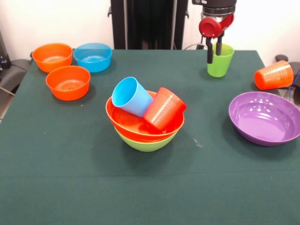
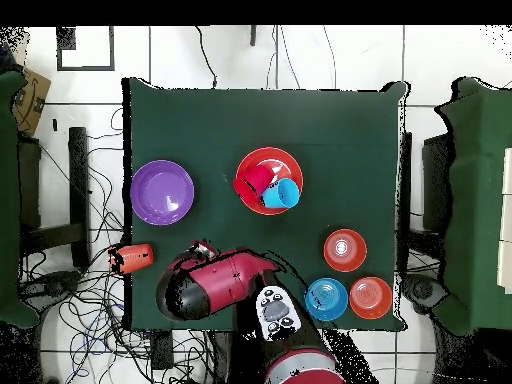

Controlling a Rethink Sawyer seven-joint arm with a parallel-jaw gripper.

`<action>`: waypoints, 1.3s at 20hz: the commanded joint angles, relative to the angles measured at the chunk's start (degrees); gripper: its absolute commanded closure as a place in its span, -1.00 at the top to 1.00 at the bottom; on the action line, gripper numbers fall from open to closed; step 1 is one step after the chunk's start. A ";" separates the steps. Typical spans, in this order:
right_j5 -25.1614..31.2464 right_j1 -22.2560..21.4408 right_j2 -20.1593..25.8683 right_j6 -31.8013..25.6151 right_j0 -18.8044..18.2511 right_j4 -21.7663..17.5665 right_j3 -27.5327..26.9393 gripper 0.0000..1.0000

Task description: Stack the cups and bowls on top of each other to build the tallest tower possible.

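The tower stands mid-table: a large lime green bowl (image 1: 146,143) with an orange-red bowl (image 1: 125,121) nested in it. A light blue cup (image 1: 131,97) and a red cup (image 1: 164,108) lie tilted inside that bowl, leaning on each other. At the far right, a lime green cup (image 1: 221,61) stands upright. My gripper (image 1: 214,58) is open above and in front of it, with neither finger inside. An orange cup (image 1: 274,75) lies on its side by the right edge. In the overhead view my arm (image 2: 215,282) hides the green cup and the gripper.
A large purple bowl (image 1: 265,117) sits at the right. Two small orange bowls (image 1: 52,57) (image 1: 68,82) and a small blue bowl (image 1: 93,57) are grouped at the far left. Cables lie on the floor beyond the table's edge (image 2: 128,200).
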 commanded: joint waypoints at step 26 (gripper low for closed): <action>-2.63 8.16 -3.64 11.34 2.04 -0.53 1.84 1.00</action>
